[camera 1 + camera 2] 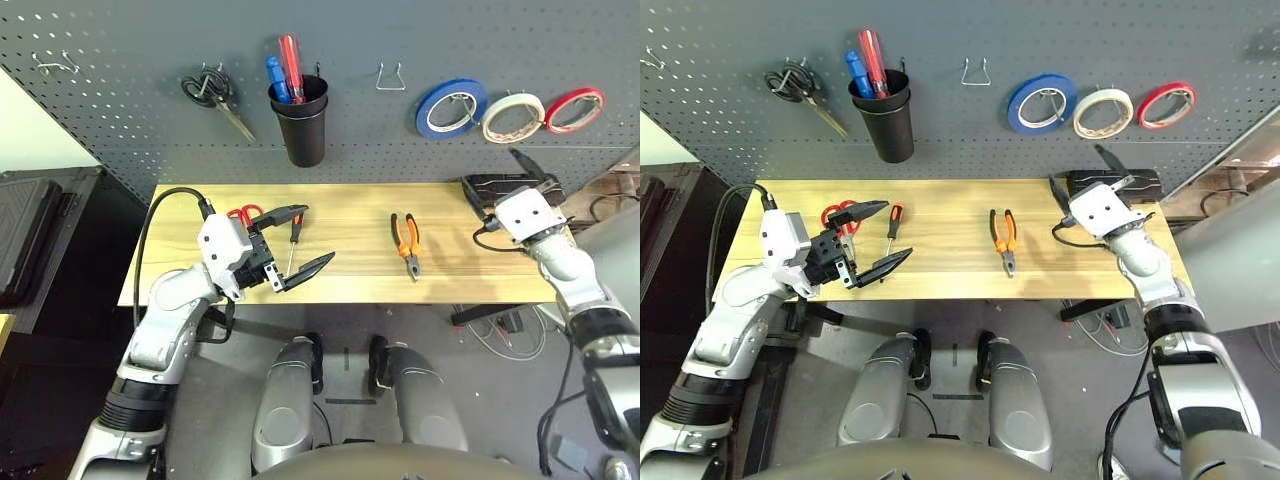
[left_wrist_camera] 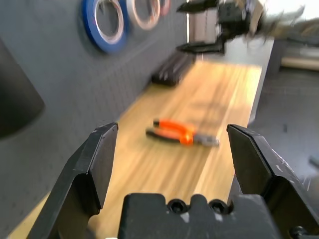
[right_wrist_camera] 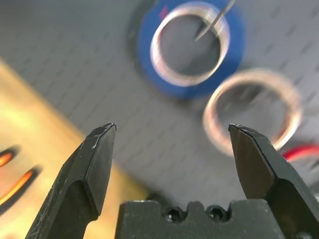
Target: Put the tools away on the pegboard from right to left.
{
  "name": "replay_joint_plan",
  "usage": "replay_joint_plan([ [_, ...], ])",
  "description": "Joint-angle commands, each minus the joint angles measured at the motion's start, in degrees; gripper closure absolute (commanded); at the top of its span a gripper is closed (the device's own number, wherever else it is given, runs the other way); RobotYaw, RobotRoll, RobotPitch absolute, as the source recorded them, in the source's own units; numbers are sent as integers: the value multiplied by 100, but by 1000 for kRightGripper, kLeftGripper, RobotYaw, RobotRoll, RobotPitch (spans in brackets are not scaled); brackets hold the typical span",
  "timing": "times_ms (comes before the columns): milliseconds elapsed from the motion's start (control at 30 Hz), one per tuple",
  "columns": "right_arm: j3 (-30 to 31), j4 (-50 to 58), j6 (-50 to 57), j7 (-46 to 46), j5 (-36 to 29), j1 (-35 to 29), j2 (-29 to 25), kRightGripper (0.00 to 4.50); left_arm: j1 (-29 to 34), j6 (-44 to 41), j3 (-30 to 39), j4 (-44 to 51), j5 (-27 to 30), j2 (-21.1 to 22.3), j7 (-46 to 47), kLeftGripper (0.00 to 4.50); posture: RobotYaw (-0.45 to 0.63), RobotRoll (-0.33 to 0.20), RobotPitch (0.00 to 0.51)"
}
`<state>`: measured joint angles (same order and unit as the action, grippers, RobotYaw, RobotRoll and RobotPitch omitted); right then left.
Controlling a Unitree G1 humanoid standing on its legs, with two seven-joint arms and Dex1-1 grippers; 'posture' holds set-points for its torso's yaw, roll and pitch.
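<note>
The white tape roll (image 1: 513,116) hangs on the pegboard (image 1: 120,100), between a blue roll (image 1: 451,106) and a red roll (image 1: 574,109). On the wooden table (image 1: 350,280) lie the orange-and-black pliers (image 1: 405,240), the slim screwdriver (image 1: 293,245) and the red-handled scissors (image 1: 243,213). My left gripper (image 1: 312,238) hovers open over the screwdriver and partly hides the scissors. Over the table's right end my right gripper (image 1: 495,178) stands open and holds nothing. It faces the blue roll (image 3: 194,47) and the white tape roll (image 3: 254,112).
A black cup (image 1: 303,125) with blue and red screwdrivers hangs on the board, with black-handled scissors (image 1: 215,95) to its left. An empty wire hook (image 1: 390,78) sits between the cup and the blue roll. A black case (image 1: 500,187) lies at the table's back right.
</note>
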<state>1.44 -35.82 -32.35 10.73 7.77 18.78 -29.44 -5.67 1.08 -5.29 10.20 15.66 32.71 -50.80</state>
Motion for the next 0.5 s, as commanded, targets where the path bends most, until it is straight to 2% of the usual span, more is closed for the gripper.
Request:
replay_joint_plan([
  [33, 3, 984, 1688, 512, -457, -455, 244, 25, 102, 74, -281, -252, -529, 196, -81, 0, 117, 0, 242],
  [200, 6, 1910, 3410, 755, -674, -663, 574, 25, 47, 249, -461, -541, -1039, 400, -56, 0, 117, 0, 262],
  [333, -54, 2377, 4633, 714, -835, -504, 836, 25, -37, 252, -555, -677, -1365, 473, 5, 0, 121, 0, 278],
  [500, -6, 2538, 5621, 693, -846, -202, 1000, 25, -153, 222, -626, -810, -1666, 542, 32, 0, 123, 0, 290],
])
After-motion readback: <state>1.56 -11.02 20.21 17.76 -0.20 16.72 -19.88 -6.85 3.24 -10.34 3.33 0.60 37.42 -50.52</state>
